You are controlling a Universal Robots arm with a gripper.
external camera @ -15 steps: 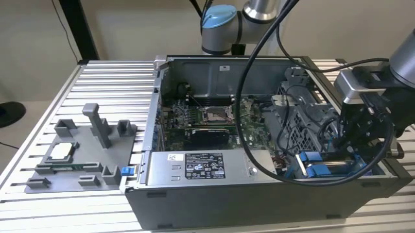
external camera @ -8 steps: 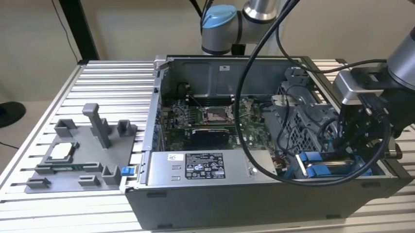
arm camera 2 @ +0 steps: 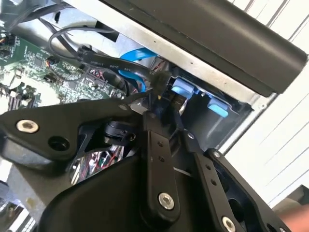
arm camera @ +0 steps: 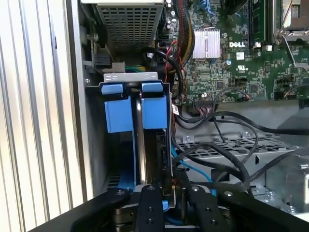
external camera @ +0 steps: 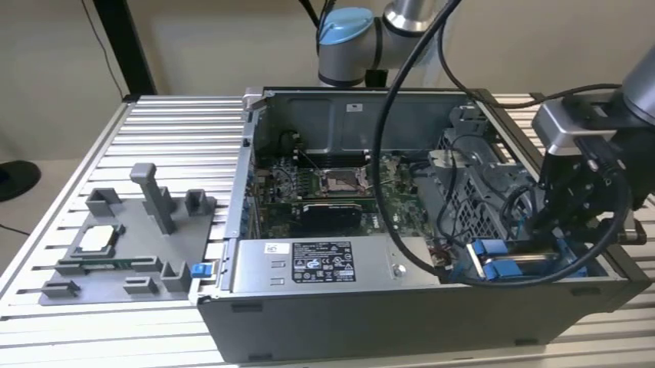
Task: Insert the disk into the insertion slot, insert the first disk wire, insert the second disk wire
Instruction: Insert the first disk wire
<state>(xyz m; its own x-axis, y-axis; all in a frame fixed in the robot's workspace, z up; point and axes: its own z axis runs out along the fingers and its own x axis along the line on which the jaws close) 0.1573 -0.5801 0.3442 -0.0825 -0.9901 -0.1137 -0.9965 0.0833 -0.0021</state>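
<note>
The slatted bench (external camera: 153,115) is carrying the open computer case (external camera: 409,314). At the case's corner on the exterior view's right, the insertion slot (arm camera: 129,77) is holding the disk (arm camera: 153,113), which is standing on edge in its blue frame. The tool (arm camera: 169,191) is reaching down just beside the disk, its jaws drawn narrow and pinching the dark plug of a black disk wire (arm camera 2: 104,62).
</note>
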